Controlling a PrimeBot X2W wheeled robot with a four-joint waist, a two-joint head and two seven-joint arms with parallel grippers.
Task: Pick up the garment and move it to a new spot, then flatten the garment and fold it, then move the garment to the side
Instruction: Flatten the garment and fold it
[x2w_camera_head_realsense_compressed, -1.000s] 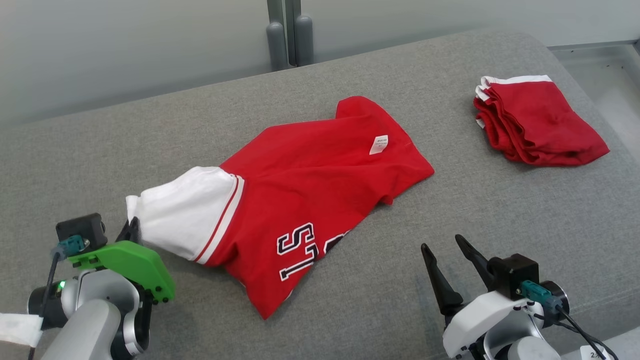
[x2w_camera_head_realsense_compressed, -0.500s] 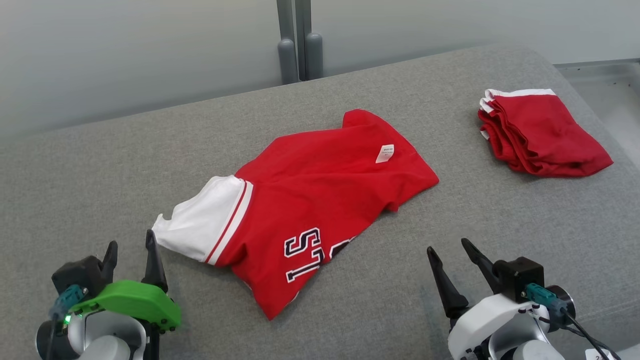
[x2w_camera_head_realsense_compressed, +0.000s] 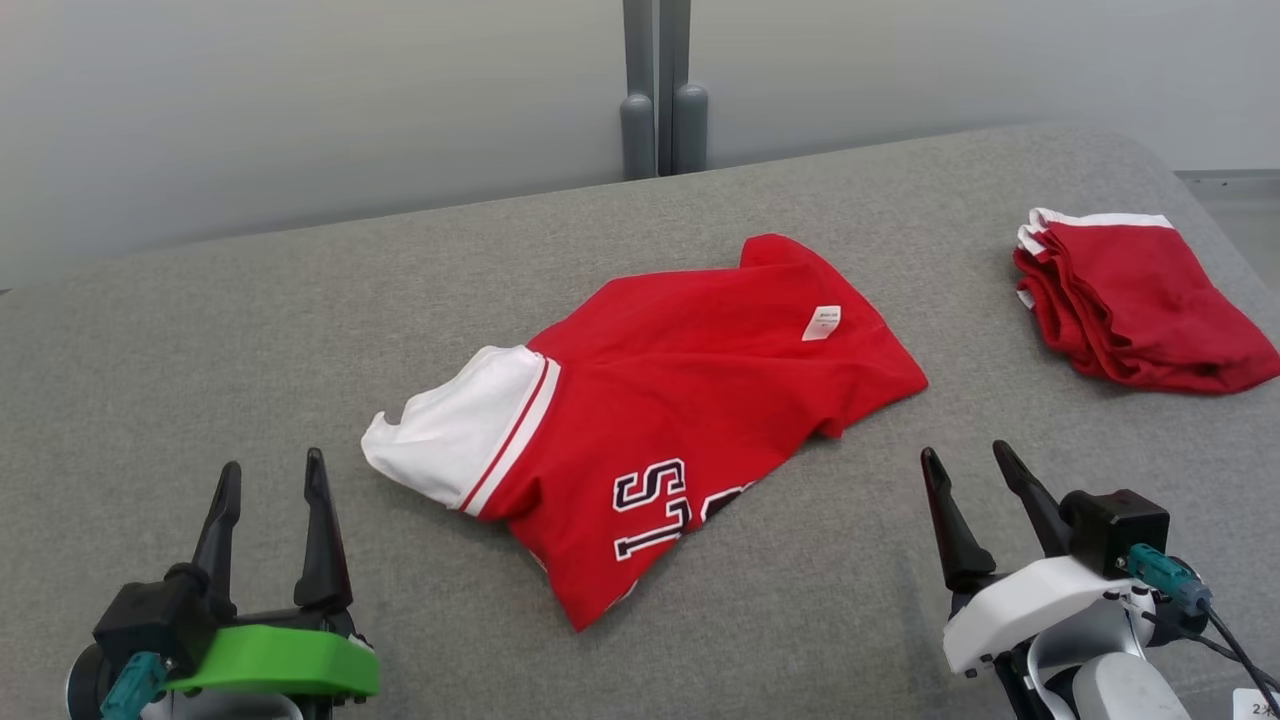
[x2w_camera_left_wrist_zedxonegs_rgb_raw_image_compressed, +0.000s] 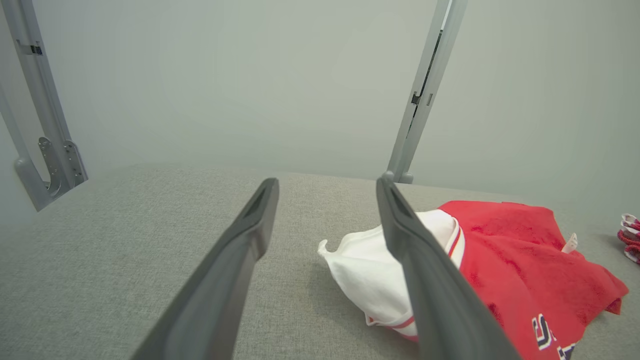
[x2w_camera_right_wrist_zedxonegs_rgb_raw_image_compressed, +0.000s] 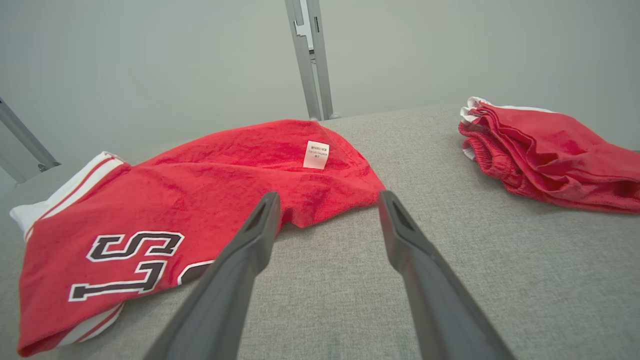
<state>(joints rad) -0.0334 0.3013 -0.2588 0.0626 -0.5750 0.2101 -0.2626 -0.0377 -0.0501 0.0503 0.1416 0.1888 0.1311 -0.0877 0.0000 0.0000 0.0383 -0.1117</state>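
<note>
Red garment (x2w_camera_head_realsense_compressed: 700, 420) lies on the grey cushion (x2w_camera_head_realsense_compressed: 200, 330), left gripper (x2w_camera_head_realsense_compressed: 273, 460) at its eight o'clock, right gripper (x2w_camera_head_realsense_compressed: 964, 449) at four, both spread, empty.

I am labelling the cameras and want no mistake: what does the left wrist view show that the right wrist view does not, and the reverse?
Left wrist view: the left end effector, open, short of the white sleeve, whose crumpled tip is plain to see, and a bracketed post at the far left. Right wrist view: the right end effector, open, the printed face of the white label, most of the black lettering and most of the folded red pile. Both: the red garment, the grey padded surface and the pale wall.
</note>
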